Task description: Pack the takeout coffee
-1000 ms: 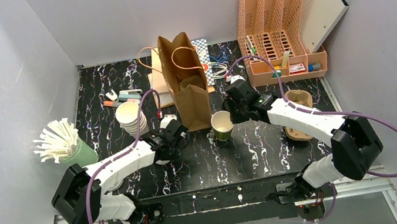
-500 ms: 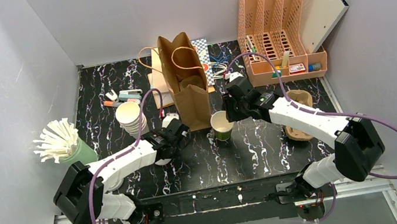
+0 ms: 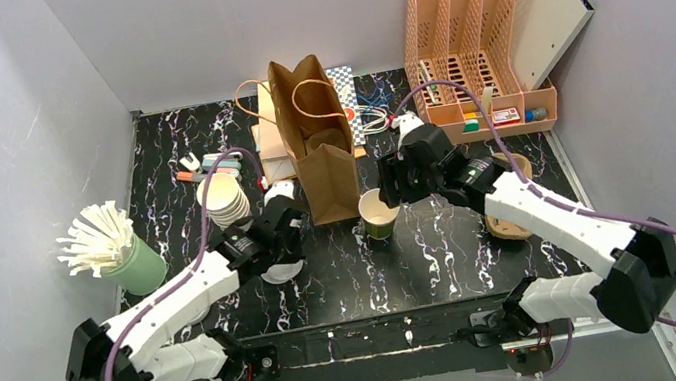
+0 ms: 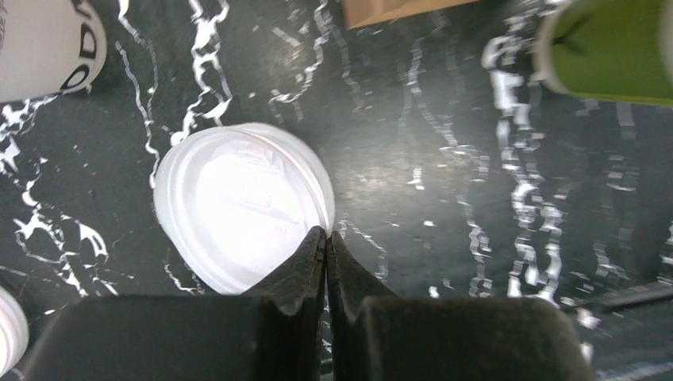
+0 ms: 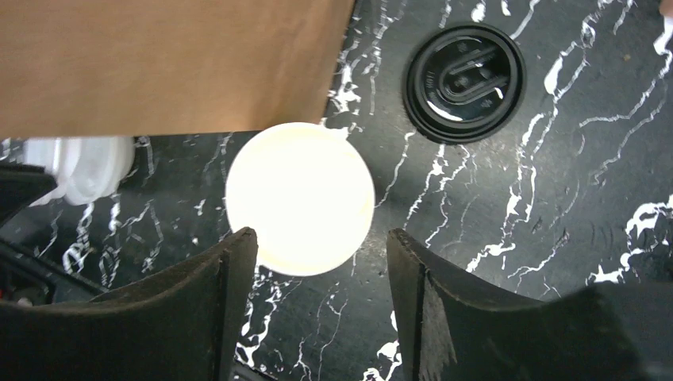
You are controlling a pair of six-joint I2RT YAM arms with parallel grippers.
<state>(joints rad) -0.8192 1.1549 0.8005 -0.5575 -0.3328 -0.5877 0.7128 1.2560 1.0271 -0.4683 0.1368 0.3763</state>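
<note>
The takeout coffee's green-sided paper cup stands upright and lidless just right of the brown paper bag. From above it shows as a bright cream circle. My right gripper hovers over it, open, and the cup's near edge lies just past the fingertips. My left gripper is shut, its tips pinching the right rim of a round white lid over the dark marble table. The green cup lies at that view's upper right. In the top view the left gripper sits left of the bag.
A loose black lid lies right of the cup. A stack of white lids stands by the bag's left corner. A stack of lidless cream cups, a green holder of white sticks, a cardboard carrier and an orange file rack ring the work area.
My right gripper has opened and let go of the green cup, which stays in place. My left gripper has closed on the white lid's rim, and that arm has risen slightly.
</note>
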